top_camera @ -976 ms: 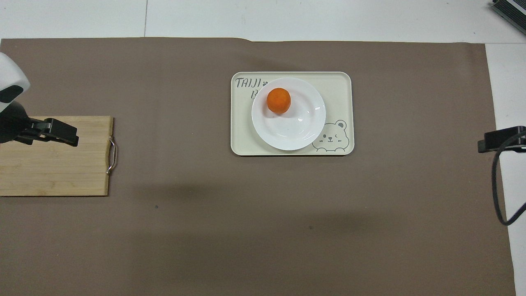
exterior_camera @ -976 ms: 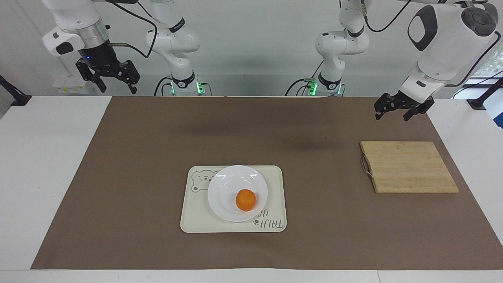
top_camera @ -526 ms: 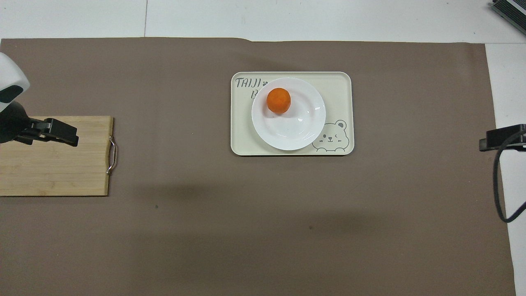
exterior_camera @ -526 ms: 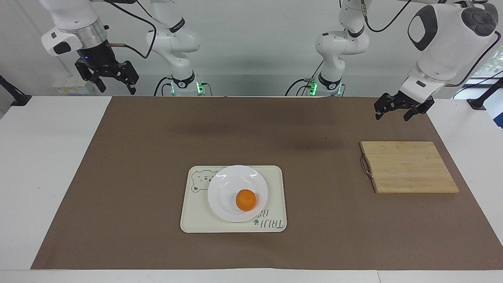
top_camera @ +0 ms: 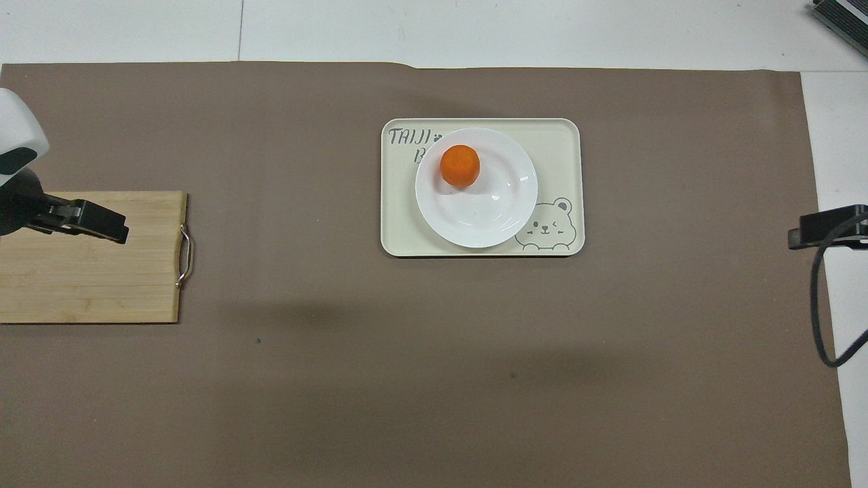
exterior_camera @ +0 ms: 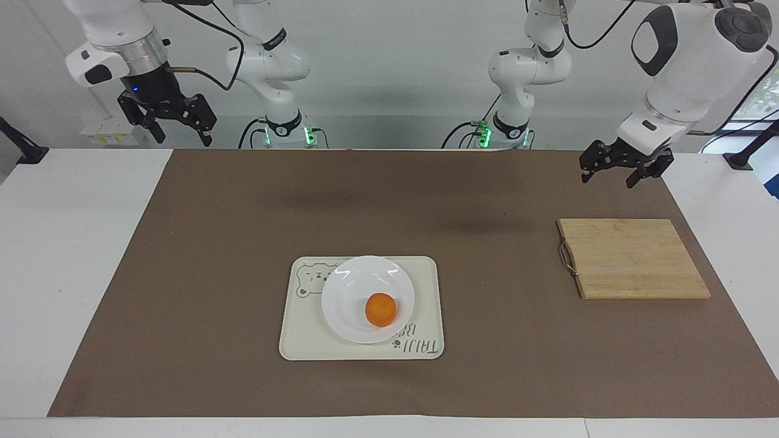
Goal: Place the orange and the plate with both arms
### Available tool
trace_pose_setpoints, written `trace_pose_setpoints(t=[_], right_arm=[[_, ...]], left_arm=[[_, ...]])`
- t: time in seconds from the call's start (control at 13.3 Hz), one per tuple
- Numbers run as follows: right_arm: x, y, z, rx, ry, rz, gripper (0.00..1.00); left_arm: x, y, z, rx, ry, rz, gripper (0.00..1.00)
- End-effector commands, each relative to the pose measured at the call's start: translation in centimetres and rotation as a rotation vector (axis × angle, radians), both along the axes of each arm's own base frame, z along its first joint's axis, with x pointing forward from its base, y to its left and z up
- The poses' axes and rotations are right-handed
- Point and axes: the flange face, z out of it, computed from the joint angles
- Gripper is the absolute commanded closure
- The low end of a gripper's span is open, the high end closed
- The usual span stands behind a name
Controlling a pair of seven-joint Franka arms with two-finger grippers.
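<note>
The orange [exterior_camera: 380,309] lies on the white plate [exterior_camera: 350,286], toward the plate's edge farther from the robots. The plate sits on a cream tray [exterior_camera: 299,337] with a bear drawing, mid-table. In the overhead view the orange [top_camera: 460,165], the plate [top_camera: 491,213] and the tray [top_camera: 563,146] show the same. My left gripper [exterior_camera: 608,176] is open and empty, in the air over the mat's edge near the cutting board; the overhead view [top_camera: 102,224] shows it over the board. My right gripper [exterior_camera: 182,137] is open and empty, raised high at the right arm's end; its tip [top_camera: 817,234] shows in the overhead view.
A bamboo cutting board [exterior_camera: 633,258] with a metal handle lies at the left arm's end of the table, also in the overhead view [top_camera: 88,291]. A brown mat [exterior_camera: 213,274] covers most of the white table.
The left gripper has stayed above the mat's edge. The right gripper has barely shifted. Orange, plate and tray have not moved.
</note>
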Motion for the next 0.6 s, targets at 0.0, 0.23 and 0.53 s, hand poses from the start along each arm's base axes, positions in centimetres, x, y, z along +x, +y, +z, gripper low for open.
trace_pose_setpoints(t=[0.0, 0.23, 0.53], right_arm=[[0.0, -0.7, 0.0, 0.013, -0.017, -0.03, 0.0], [-0.1, -0.7, 0.0, 0.012, -0.014, -0.028, 0.0], [-0.1, -0.9, 0.0, 0.009, -0.014, -0.03, 0.0]], left_arm=[[-0.9, 0.5, 1.8, 0.014, -0.018, -0.009, 0.0], [-1.3, 0.4, 2.8, 0.017, -0.049, -0.001, 0.0], [-1.4, 0.4, 2.9, 0.017, -0.051, -0.009, 0.0]])
